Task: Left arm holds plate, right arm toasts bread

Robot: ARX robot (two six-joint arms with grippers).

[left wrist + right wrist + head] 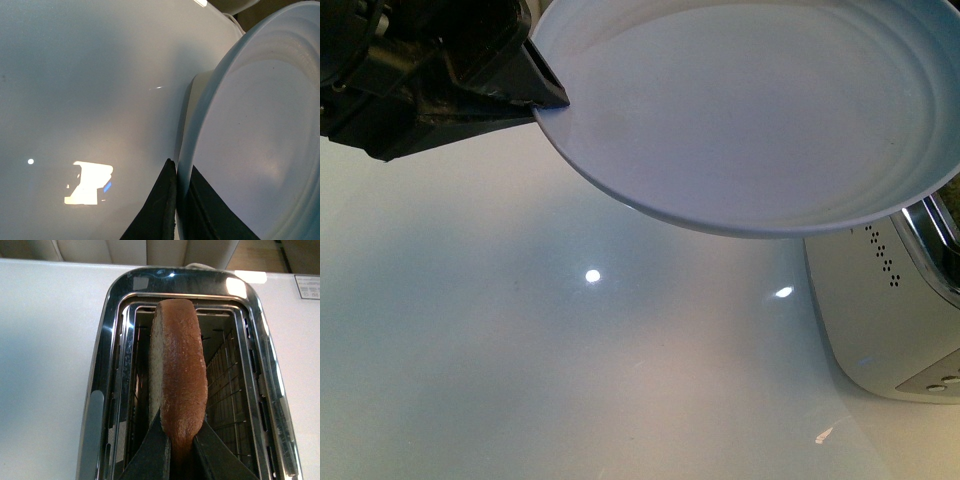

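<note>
The pale blue-white plate (760, 110) hangs in the air across the top of the front view, empty and tilted. My left gripper (535, 95) is shut on its left rim; in the left wrist view the plate (260, 130) rim sits pinched between the two black jaws of the left gripper (181, 192). The bread (177, 375), a brown-crusted slice held on edge, stands in the toaster (110, 340) slot with my right gripper (180, 440) shut on its near crust. The right gripper is out of the front view.
The white-and-chrome toaster (890, 310) stands at the right edge of the glossy white table (570, 350), partly under the plate. Wire guides (227, 390) line the slot beside the bread. A white label (307, 287) lies on the table past the toaster.
</note>
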